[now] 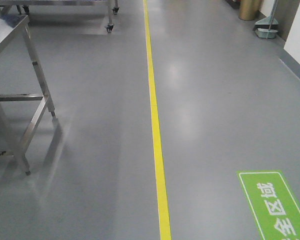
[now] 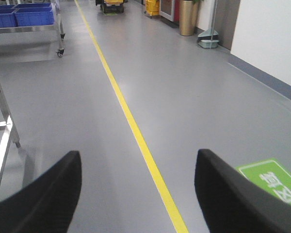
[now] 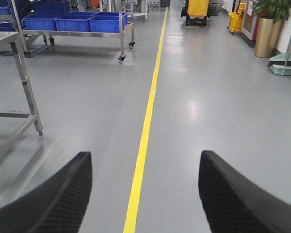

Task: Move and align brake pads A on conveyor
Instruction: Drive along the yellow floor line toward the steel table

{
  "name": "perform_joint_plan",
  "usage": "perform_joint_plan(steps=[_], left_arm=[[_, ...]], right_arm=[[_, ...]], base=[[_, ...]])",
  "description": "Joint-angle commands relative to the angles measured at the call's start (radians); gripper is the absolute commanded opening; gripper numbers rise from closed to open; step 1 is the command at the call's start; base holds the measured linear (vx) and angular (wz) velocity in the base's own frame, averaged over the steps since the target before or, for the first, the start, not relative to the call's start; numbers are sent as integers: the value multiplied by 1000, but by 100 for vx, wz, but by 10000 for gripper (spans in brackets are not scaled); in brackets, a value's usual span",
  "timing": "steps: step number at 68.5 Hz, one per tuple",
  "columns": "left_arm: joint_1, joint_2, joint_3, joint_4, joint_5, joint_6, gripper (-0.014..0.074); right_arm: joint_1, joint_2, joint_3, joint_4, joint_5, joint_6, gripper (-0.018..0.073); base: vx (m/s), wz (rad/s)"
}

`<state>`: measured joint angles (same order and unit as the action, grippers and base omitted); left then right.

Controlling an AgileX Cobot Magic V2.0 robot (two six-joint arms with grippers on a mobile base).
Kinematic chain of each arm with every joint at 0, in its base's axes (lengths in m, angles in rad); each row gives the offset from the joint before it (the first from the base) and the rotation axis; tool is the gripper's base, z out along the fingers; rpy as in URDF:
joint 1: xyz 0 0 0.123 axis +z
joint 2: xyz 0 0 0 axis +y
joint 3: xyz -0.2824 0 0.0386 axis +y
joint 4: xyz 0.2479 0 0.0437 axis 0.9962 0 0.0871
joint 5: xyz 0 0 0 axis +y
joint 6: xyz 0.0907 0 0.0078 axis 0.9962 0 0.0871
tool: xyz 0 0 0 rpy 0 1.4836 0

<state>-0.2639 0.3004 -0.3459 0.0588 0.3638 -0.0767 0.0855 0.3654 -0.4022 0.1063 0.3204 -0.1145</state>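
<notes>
The brake pads A and the conveyor are out of view in every frame. My left gripper [image 2: 138,158] hangs open above the grey floor, its two black fingers wide apart with nothing between them. My right gripper [image 3: 145,158] is open too, over the yellow floor line [image 3: 144,136], and holds nothing. Neither gripper shows in the front view, which takes in mostly floor.
A steel table [image 1: 10,35] stands at the left. Farther off is a wheeled rack [image 3: 121,34] with blue bins [image 3: 72,22]. A green floor sign [image 1: 277,205] lies at the right. A gold bin [image 3: 266,30], a dustpan [image 3: 282,65] and yellow carts line the far right wall.
</notes>
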Motion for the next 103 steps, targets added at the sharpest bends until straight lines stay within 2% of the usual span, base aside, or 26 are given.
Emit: perform_joint_plan(steps=[1,103], left_arm=[[-5,11,-28,-1,-69,-1,489],[-5,11,-28,-1,-69,-1,489]], right_arm=[[-4,11,-25,-4,-74,-7,463],[-4,11,-25,-4,-75,-7,463]], base=[[66,11],[60,2]])
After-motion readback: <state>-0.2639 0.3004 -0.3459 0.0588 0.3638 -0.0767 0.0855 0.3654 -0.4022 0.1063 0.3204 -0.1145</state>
